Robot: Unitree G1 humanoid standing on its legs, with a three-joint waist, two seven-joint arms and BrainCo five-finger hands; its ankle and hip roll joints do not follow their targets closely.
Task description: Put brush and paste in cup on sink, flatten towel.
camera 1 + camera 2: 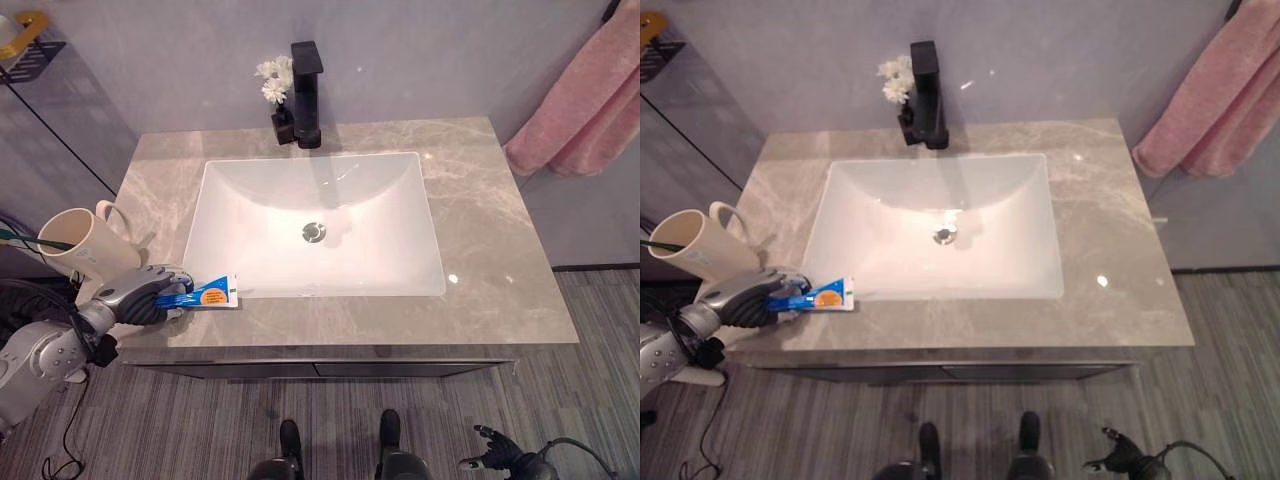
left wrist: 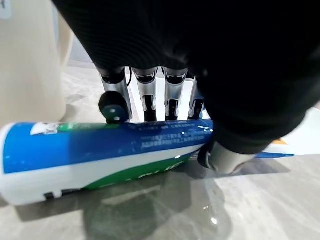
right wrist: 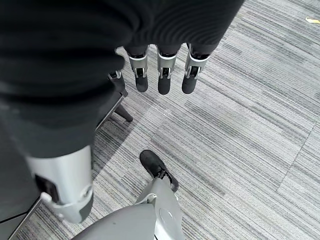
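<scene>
Nearest to us in the left eye view is our left hand (image 1: 140, 296), at the front left corner of the counter (image 1: 500, 260), its fingers curled over the cap end of the paste (image 1: 205, 295). That tube lies flat on the counter, just beside the front left corner of the basin (image 1: 320, 215). Our cup (image 1: 80, 243) stands just behind the hand at the counter's left edge, upright, handle toward the wall, with a thin green stem leaning out of its mouth; we take that for the brush, though it is too slim to be sure. Our right hand (image 1: 500, 450) hangs low over the floor, well apart from the counter.

From the right eye view we see the same layout, and the pink towel (image 1: 1215, 100) hangs bunched in folds on the wall at far right, not yet flattened. A black tap (image 1: 928, 95) and a small vase of white flowers (image 1: 896, 82) stand behind the basin.

Our left wrist view shows the fingers (image 2: 145, 92) bent down behind the tube and the thumb pressing its near side: a pinch on the paste, which rests on the stone.

Our right wrist view shows that hand relaxed, fingers (image 3: 165, 75) straight, holding nothing above the carpet.

We judge the brush probably done, the paste gripped but not lifted, the towel untouched.
</scene>
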